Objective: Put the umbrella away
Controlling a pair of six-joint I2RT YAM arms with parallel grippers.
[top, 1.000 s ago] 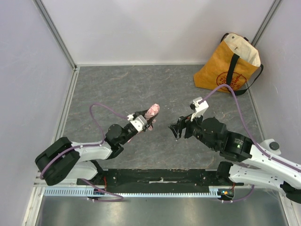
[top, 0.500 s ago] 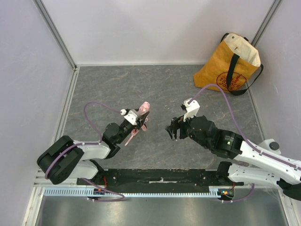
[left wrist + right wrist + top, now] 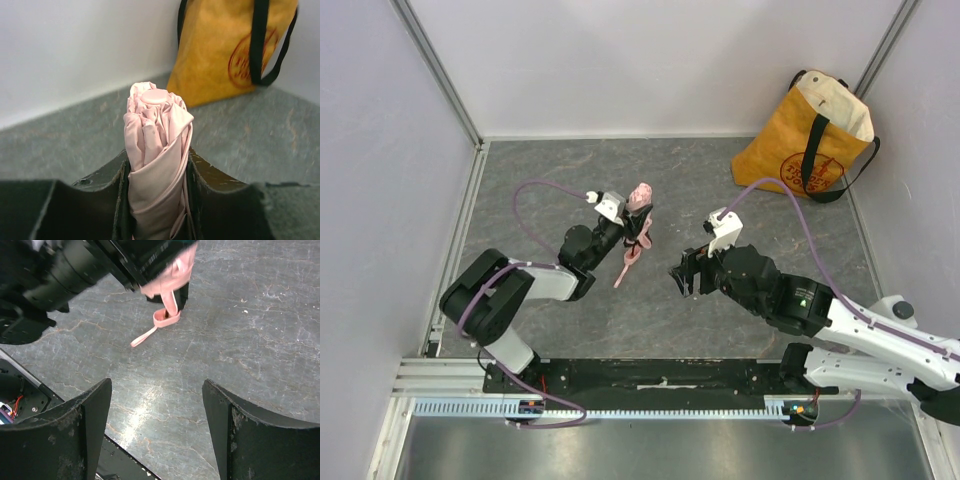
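- Grey table (image 3: 570,180) from above: the left gripper (image 3: 638,226) is clamped on the umbrella (image 3: 641,198), whose long axis runs roughly 12 to 6, cap toward 12.
- Left wrist: the cap points toward the tote bag (image 3: 225,50) at 1 o'clock.
- Right wrist: the right gripper (image 3: 156,390) is spread and empty; the strap (image 3: 159,322) hangs at 11 o'clock.

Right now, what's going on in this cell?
The left end effector is shut on the folded pink umbrella, with the strap hanging below. The right end effector is open and empty, facing the umbrella but apart from it. The yellow bag stands in the far right corner, away from both arms.
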